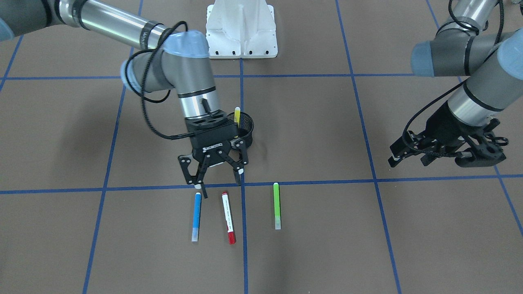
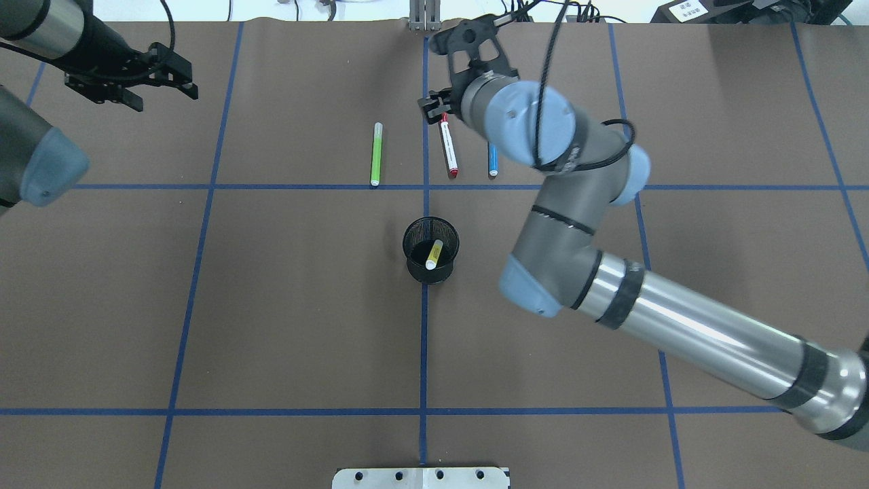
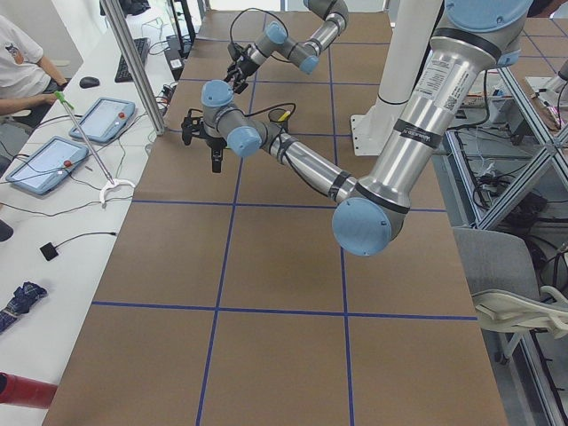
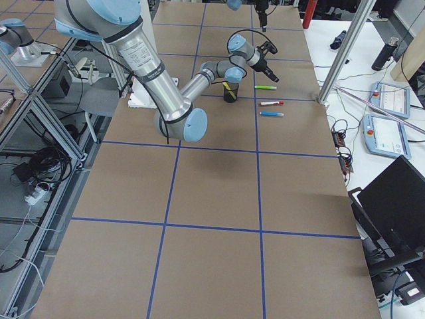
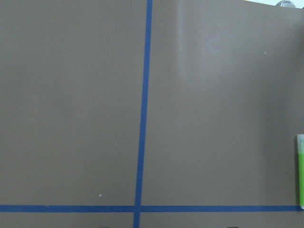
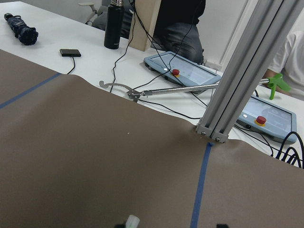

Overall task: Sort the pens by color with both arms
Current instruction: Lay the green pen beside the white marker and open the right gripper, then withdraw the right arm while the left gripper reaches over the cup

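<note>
The blue pen (image 1: 196,216), the white pen with red caps (image 1: 228,218) and the light green pen (image 1: 277,206) lie side by side on the brown table, just beyond a blue tape line. The yellow pen (image 1: 237,115) stands inside the black mesh cup (image 1: 246,132). My right gripper (image 1: 219,181) is open and empty, slanting down well above the blue and red pens' robot-side ends. My left gripper (image 1: 408,158) is open and empty, well above the table far to the side of the green pen. The green pen's end shows in the left wrist view (image 5: 300,171).
The white pedestal base (image 1: 241,28) stands at the robot's side of the table. Blue tape lines (image 2: 424,326) divide the brown surface into squares. Beyond the far table edge are an aluminium post (image 6: 237,90), control tablets (image 6: 185,73) and cables.
</note>
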`<state>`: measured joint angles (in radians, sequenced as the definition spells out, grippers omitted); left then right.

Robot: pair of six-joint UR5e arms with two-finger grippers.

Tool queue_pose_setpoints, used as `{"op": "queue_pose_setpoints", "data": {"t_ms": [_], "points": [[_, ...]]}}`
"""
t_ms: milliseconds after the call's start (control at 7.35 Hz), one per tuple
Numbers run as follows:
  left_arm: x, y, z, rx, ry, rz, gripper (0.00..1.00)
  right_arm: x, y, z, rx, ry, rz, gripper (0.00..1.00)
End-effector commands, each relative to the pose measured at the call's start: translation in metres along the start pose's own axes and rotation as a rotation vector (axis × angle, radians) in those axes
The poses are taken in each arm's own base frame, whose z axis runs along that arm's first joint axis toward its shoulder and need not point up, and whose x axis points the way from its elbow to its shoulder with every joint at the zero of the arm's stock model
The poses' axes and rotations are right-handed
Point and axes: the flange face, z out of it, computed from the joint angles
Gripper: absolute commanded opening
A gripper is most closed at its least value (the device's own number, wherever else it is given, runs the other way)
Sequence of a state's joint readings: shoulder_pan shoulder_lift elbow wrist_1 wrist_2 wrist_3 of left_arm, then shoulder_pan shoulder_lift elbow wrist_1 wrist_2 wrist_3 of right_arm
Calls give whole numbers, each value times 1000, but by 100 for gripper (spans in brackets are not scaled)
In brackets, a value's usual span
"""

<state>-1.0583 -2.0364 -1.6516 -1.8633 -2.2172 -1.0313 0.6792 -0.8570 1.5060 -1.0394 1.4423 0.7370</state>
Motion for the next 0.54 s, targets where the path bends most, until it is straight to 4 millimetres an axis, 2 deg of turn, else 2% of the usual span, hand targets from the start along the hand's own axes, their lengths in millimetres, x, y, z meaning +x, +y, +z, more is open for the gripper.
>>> {"op": "queue_pose_setpoints", "data": {"t_ms": [0, 136, 272, 408], "points": [[100, 44, 30, 44, 28, -93, 99, 117, 9, -33, -165, -18, 67, 97], [143, 78, 47, 52, 44, -118, 99, 163, 18, -52, -256, 7, 110, 98], [179, 104, 51, 89, 65, -107, 99, 204, 8, -67, -341, -6, 181, 98], [207, 147, 58, 119, 44, -75, 99, 238, 5, -75, -406, 9, 244, 98]]}}
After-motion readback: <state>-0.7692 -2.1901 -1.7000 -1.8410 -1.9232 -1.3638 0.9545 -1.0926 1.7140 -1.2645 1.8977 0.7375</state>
